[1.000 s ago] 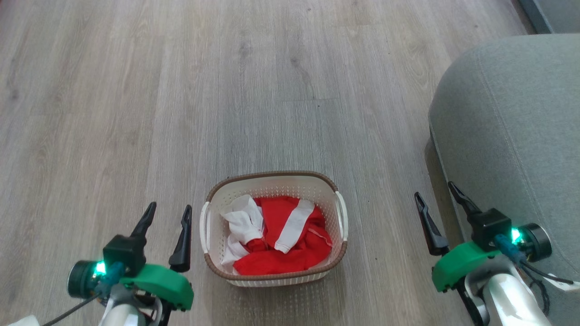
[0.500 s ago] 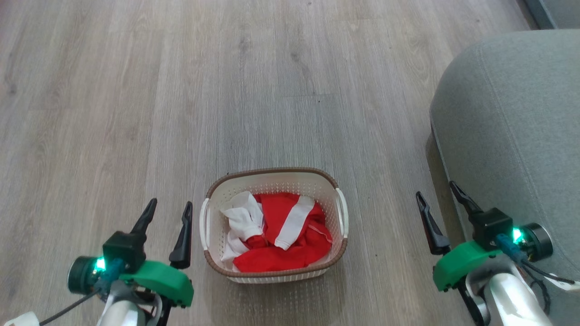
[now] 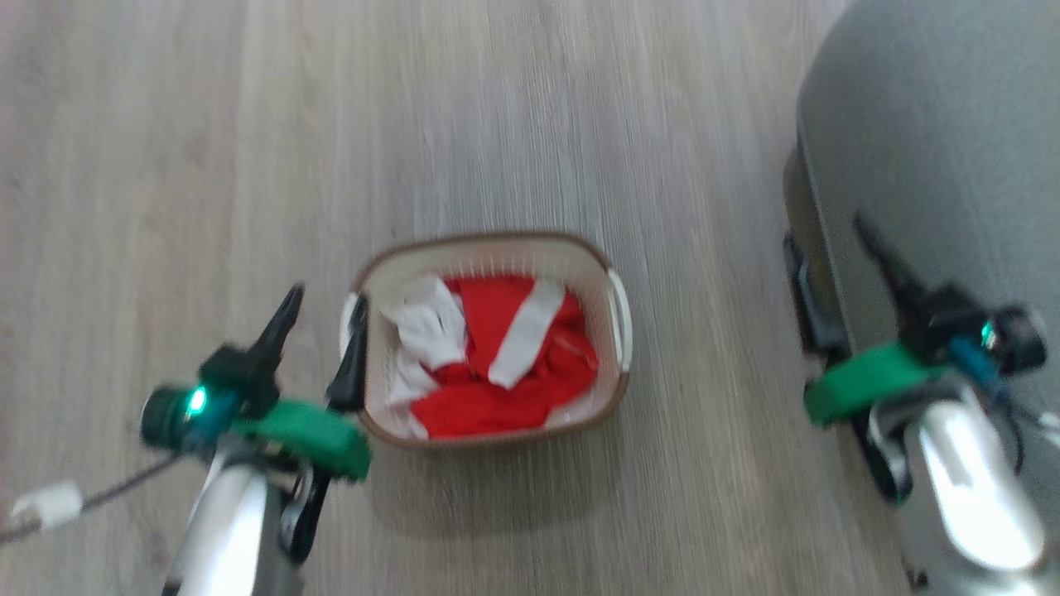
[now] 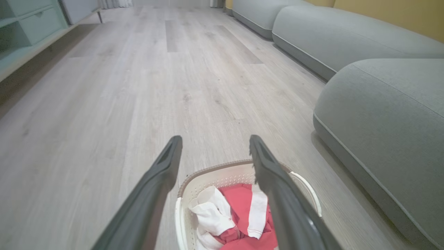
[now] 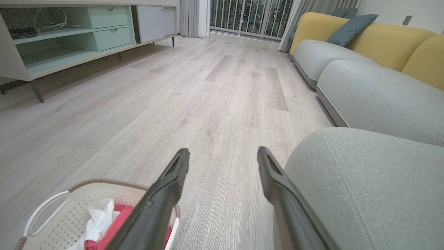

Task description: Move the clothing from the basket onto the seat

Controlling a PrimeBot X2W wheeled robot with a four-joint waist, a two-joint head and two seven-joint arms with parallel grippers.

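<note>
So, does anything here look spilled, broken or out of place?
Nothing stands out. The basket sits upright on the floor near the seat, with the clothing crumpled wholly inside it. The left gripper and right gripper are open and empty. The head view is blurred, so fine damage would not show.

The basket (image 3: 489, 248) is matt perforated plastic with a woven-look rim; the clothing (image 3: 497, 364) soft cloth, the seat (image 3: 936, 124) matt woven fabric, the floor (image 3: 248, 165) smooth wood-grain planks
</note>
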